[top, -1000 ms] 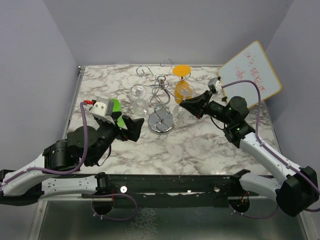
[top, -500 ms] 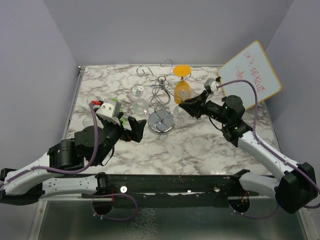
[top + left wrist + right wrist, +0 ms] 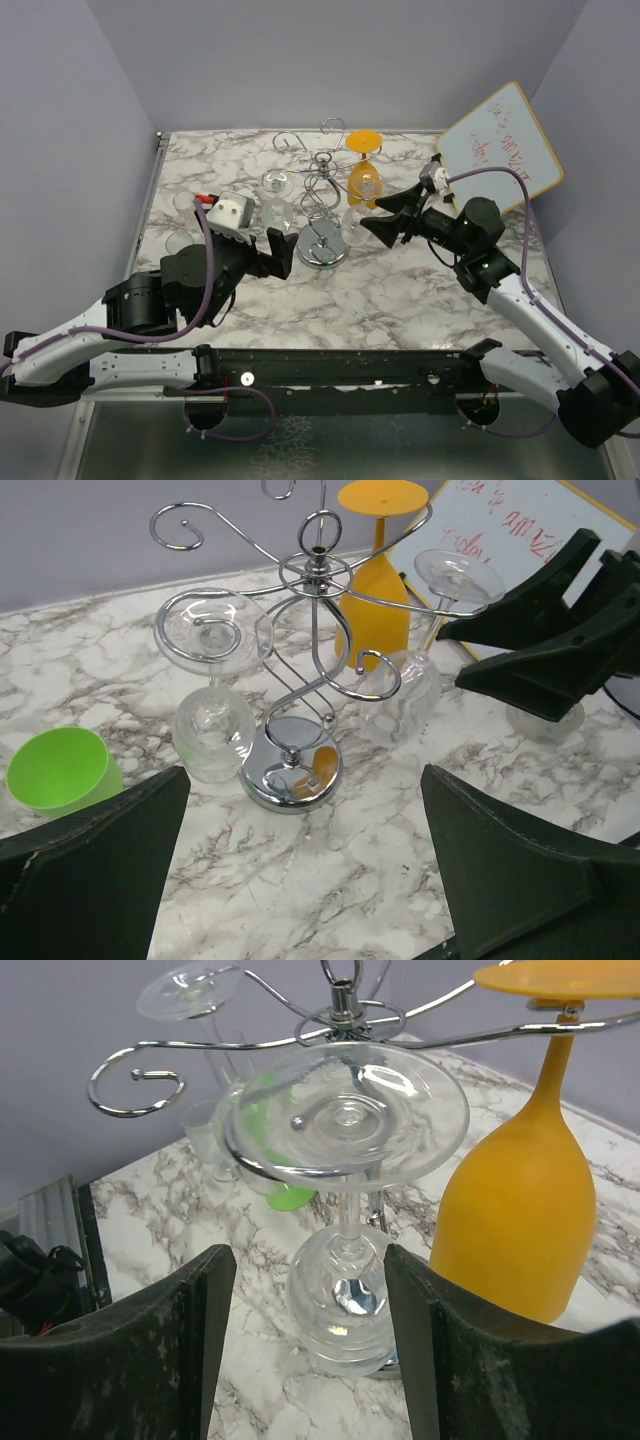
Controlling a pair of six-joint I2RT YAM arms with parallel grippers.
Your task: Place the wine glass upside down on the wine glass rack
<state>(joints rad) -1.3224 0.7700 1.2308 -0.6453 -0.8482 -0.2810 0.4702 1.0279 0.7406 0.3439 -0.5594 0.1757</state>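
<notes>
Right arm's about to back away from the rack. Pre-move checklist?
1. Wine glass upside down, foot seated in a scroll arm of the wine glass rack: ok.
2. Right gripper open, fingers either side of the bowl with gaps showing: ok.
3. Clearance to the orange glass hanging beside it: cannot tell.
4. Rack upright on its disc base: ok.
5. Left gripper open, empty, short of the rack: ok.

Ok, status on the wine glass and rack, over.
Left gripper open, right gripper open, both empty. Wine glass hanging upside down on rack. Nothing in the way.
</notes>
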